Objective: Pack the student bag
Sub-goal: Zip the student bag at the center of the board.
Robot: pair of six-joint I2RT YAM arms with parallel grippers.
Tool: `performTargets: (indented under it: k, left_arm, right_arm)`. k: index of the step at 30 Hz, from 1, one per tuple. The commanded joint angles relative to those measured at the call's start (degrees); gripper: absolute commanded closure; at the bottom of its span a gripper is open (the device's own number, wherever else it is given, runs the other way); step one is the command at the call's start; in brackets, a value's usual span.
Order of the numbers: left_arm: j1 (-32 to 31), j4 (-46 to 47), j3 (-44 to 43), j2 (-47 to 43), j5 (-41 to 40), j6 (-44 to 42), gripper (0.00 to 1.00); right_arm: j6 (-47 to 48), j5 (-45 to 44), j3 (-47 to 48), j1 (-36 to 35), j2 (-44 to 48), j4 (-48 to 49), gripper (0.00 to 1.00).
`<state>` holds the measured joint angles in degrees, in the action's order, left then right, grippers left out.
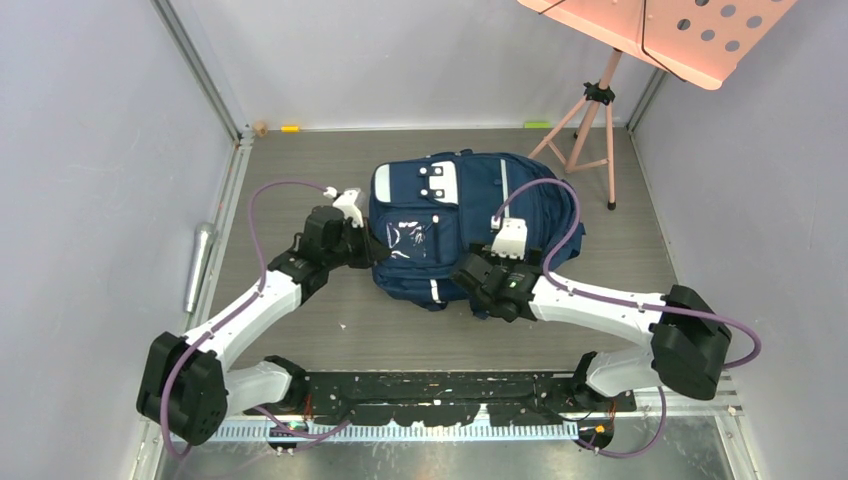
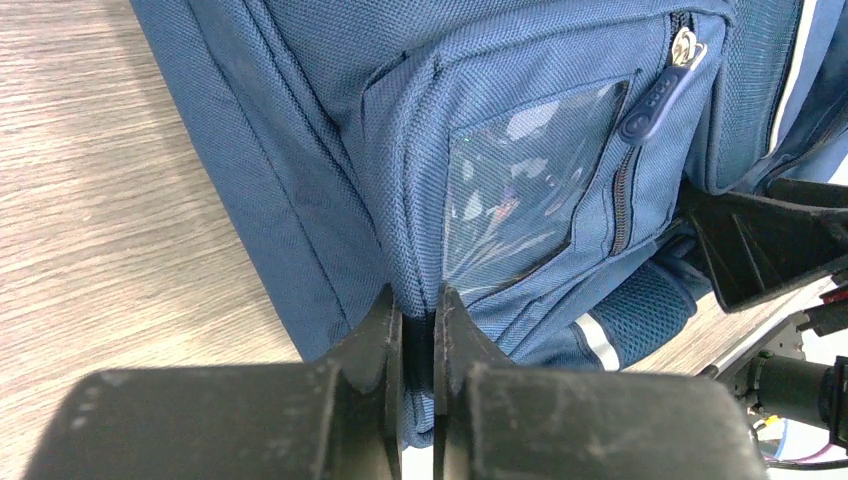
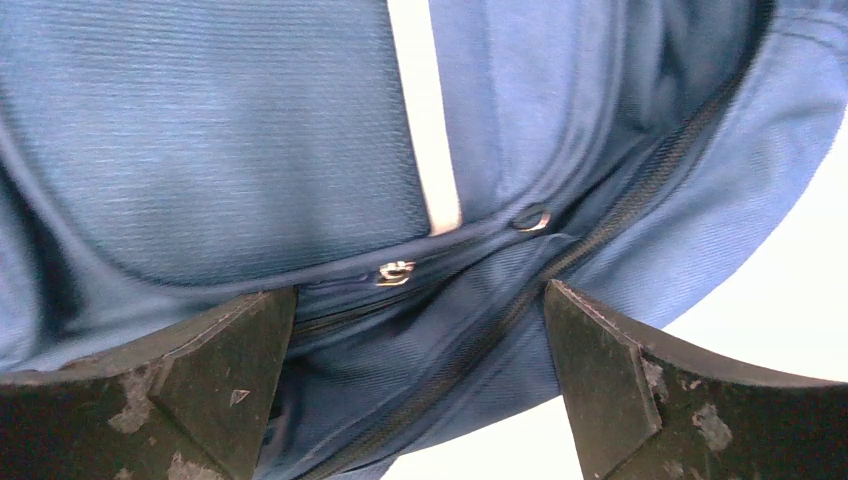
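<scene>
The bag (image 1: 455, 225) lies front-up mid-counter (image 1: 300, 170), a little towards the far edge. The left jaws are clamped on a fold of fabric at the side facing the counter's left edge, just beside the clear pocket (image 2: 525, 190), probably to anchor the bag. The right jaws stand wide apart at the bag's near right corner, straddling the zip (image 3: 600, 228) and a pull (image 3: 397, 271), likely lining up to open it for packing.
</scene>
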<state>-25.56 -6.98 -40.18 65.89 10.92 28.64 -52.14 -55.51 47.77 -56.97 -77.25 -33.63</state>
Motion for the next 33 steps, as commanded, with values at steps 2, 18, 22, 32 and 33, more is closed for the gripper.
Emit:
performTargets:
  k: [2, 18, 22, 32, 33]
  left_arm:
    - [5.48, -2.58, -1.0, -1.18, -1.87, -1.75, 1.0]
    - [12.2, -5.13, -7.02, 1.19, 4.25, -5.99, 1.0]
    - [13.66, -7.66, -10.35, 3.29, 5.62, -7.21, 1.0]
    - [14.77, -9.66, -14.44, 6.36, 8.08, -6.88, 1.0]
    - [14.87, -10.07, -14.81, 6.59, 8.14, -6.97, 1.0]
  right_arm:
    - [1.3, -6.09, -2.95, 5.03, 5.81, -6.58, 0.0]
    - [16.96, 9.92, -5.37, 11.88, 20.55, 4.72, 0.29]
    - [21.91, 23.0, -6.67, 11.88, 26.44, 7.6, 0.15]
    - [30.83, 38.92, -5.35, 11.86, 21.57, 11.23, 0.16]
    - [30.9, 38.86, -5.06, 11.87, 20.94, 11.35, 0.17]
